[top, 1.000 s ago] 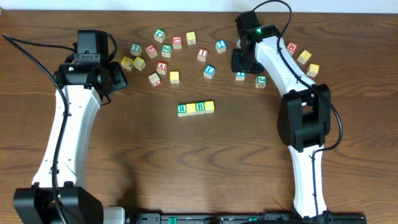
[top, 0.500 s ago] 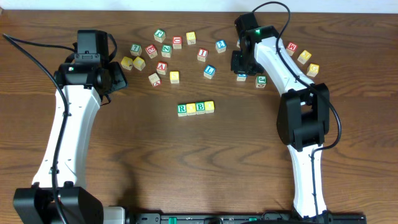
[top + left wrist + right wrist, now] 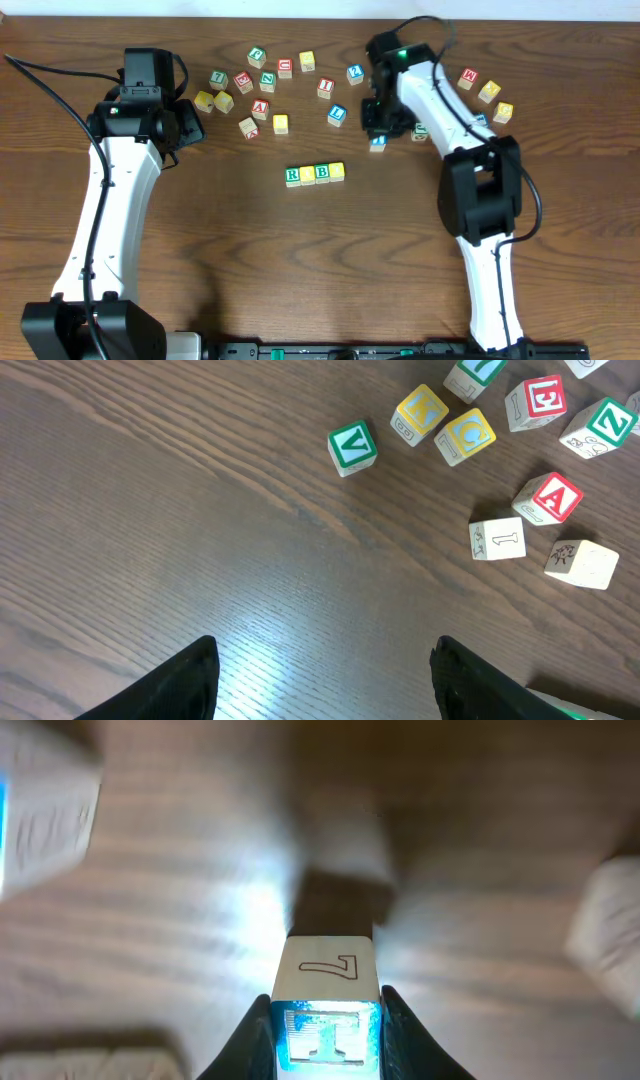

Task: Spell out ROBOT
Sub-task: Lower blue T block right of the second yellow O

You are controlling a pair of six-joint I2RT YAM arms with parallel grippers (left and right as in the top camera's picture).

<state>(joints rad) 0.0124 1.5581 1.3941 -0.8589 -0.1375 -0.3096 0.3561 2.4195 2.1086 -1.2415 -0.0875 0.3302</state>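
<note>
A row of blocks [image 3: 315,174] lies mid-table: a green R, a yellow block, a green B, a yellow block. My right gripper [image 3: 378,137] is shut on a blue T block [image 3: 327,1008] and holds it above the table, right of and behind the row. In the right wrist view the fingers [image 3: 327,1030] clamp the block's two sides. My left gripper [image 3: 190,124] is open and empty at the far left; its fingers [image 3: 325,680] frame bare wood.
Loose letter blocks lie scattered along the back: a green V [image 3: 352,445], yellow ones [image 3: 465,436], a red A [image 3: 548,496], a blue one [image 3: 337,114], and more at the far right [image 3: 489,91].
My right gripper has moved left and toward the front with the blue T block in it, away from the back-right cluster. The left arm has not moved.
</note>
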